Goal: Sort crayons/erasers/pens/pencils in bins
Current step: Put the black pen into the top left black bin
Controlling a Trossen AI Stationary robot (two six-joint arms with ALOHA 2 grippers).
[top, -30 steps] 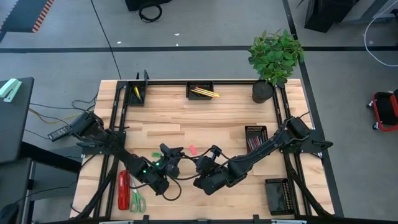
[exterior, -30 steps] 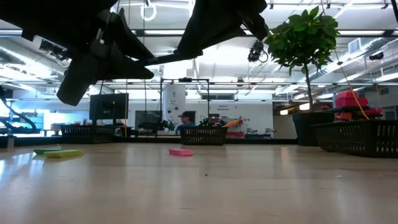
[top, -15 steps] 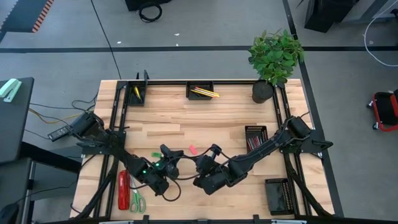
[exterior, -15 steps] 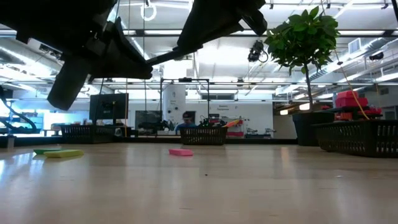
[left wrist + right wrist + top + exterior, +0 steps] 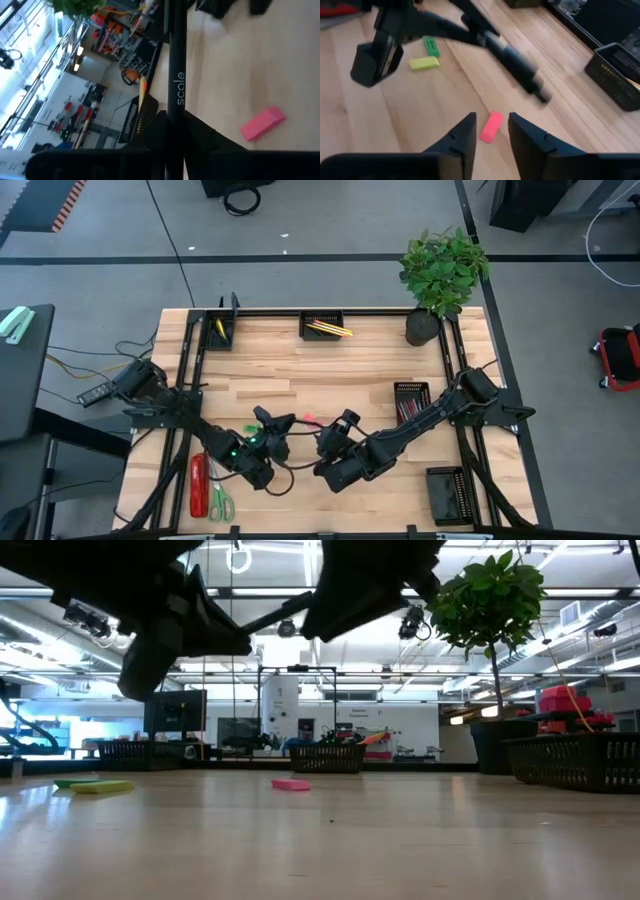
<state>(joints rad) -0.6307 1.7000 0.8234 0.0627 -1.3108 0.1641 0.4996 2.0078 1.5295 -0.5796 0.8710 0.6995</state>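
Observation:
A black pen with white lettering is up in the air, and my left gripper is shut on it over the table's near middle. My right gripper stands open just to its right, beside the pen's free end and touching nothing. A pink eraser lies flat on the table under the two grippers. A yellow eraser and a green eraser lie flat farther left. My left gripper pinches the pen between its two fingers at one end. The rest of the pen sticks out forward past the fingertips, roughly in line with the fingers. The pen is lifted clear of the table, above the pink eraser.
Mesh bins stand at the far left, far middle with yellow sticks, right with dark pens, and near right. A plant pot is far right. A red stapler and scissors lie near left.
My right gripper has opened and let go of the pen, which stays lifted in my left gripper. Both arms have shifted only slightly. The erasers have not moved.

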